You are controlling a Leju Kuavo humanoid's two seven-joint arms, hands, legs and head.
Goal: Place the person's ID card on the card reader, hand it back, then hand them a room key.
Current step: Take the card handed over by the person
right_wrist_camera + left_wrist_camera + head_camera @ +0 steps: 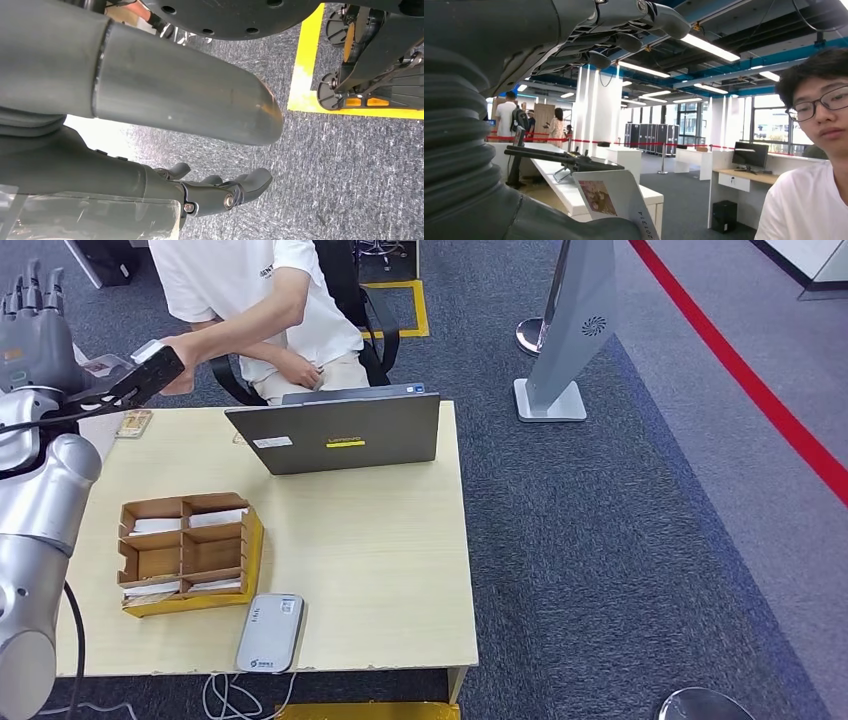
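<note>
My left hand (40,335) is raised at the table's far left corner, fingers pointing up. The seated person holds the ID card (100,368) out to it, by its thumb (150,375). In the left wrist view the card (611,200), white with a small photo, stands by the thumb below the spread fingers (624,20). The seated person's hand (183,355) reaches right up to the thumb tip. The grey-white card reader (270,632) lies at the table's near edge. A cardboard divider box (185,552) holds white key cards. My right hand (215,192) hangs over the carpet, holding nothing.
A grey laptop (340,432) stands open at the table's far side, its back to me. A small tan card-like item (133,423) lies near the far left corner. A sign stand (570,330) and a post base (533,336) are on the carpet to the right.
</note>
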